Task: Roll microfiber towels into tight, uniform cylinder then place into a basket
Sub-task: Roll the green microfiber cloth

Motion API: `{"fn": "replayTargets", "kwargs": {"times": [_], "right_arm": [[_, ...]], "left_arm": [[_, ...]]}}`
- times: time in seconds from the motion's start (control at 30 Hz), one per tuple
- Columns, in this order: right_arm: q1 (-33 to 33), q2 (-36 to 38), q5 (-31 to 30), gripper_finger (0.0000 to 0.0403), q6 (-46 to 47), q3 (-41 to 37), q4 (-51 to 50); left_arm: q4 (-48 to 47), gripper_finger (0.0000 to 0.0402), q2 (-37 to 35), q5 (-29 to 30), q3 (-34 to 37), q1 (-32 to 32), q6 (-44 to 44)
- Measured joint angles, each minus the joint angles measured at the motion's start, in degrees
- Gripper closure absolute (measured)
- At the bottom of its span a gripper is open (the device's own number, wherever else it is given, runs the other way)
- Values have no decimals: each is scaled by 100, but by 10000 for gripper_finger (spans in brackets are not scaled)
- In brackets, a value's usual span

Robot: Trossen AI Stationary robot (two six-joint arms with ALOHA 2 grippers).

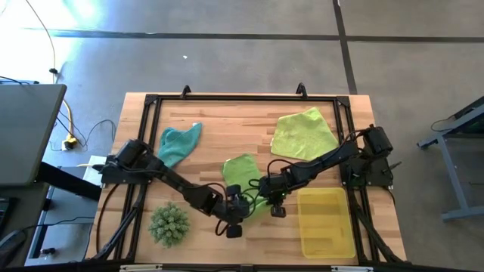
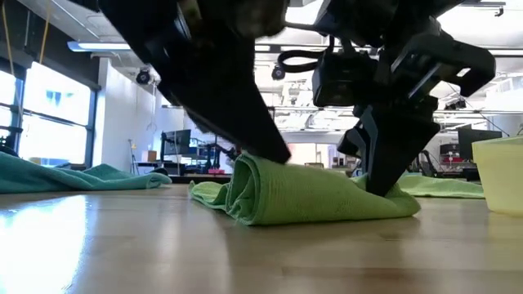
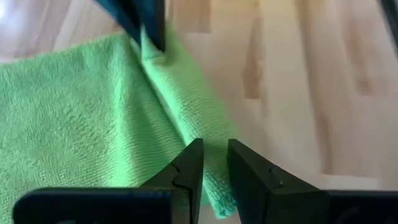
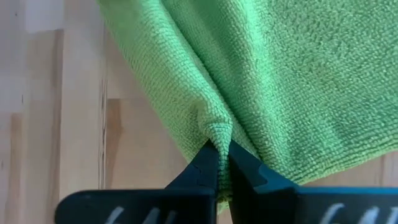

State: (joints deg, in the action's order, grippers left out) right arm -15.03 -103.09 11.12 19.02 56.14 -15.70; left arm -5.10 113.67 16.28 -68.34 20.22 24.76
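1. Pinching the bright green towel [image 1: 243,175] from both sides – the 2 grippers meet over it at the table's [image 1: 227,121] front middle, where it lies partly rolled.
2. Right gripper [image 4: 222,149] – jaws shut tight on a gathered fold of the bright green towel; in its wrist view the cloth puckers right where the tips meet.
3. Left gripper [image 3: 214,163] – jaws only slightly apart, tips down at the towel's rolled edge, with the green cloth showing in the narrow gap; whether it truly grips the cloth I cannot tell.
4. Low view: the bright green towel shows a rolled end on the left side of the picture and flattens toward the right, both arms coming down onto it.
5. Teal towel [image 1: 179,143] – loose and crumpled, on the left half of the table, well apart from the grippers.
6. Pale yellow-green towel [image 1: 304,134] – spread flat near the table's back right.
7. Basket [image 1: 327,222] – yellow, at the front right corner, just beside the right gripper; no towel in it yet.
8. Spiky green ball [image 1: 169,224] – front left, near the left arm.
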Motion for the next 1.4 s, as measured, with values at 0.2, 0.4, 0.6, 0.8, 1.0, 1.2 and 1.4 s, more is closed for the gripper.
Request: {"fn": "replayTargets", "kwargs": {"times": [0.2, 0.4, 0.6, 0.8, 1.0, 1.2, 1.4], "right_arm": [[0, 0, -19, 403, -117, 0, -1], [2, 90, -10, 375, -178, 2, -274], [1, 620, -18, 318, -431, 0, -718], [-206, 1197, -103, 301, -961, -1, -792], [-995, 1206, -1409, 302, -2759, 0, -556], [-1355, 740, -2274, 294, -3183, 0, -320], [-1238, 377, -2302, 232, -3212, 0, -268]], "left_arm": [[-9, 337, 191, -32, 0, -2, 43], [-188, 337, 211, -25, -4, -29, 90], [-394, 337, 211, -69, -4, -153, 509], [-411, 337, 211, -185, -5, -170, 660], [-450, 337, 211, -365, -4, -174, 1061], [-455, 337, 211, -419, -4, -174, 1160], [-453, 337, 211, -537, -4, -188, 1215]]}}
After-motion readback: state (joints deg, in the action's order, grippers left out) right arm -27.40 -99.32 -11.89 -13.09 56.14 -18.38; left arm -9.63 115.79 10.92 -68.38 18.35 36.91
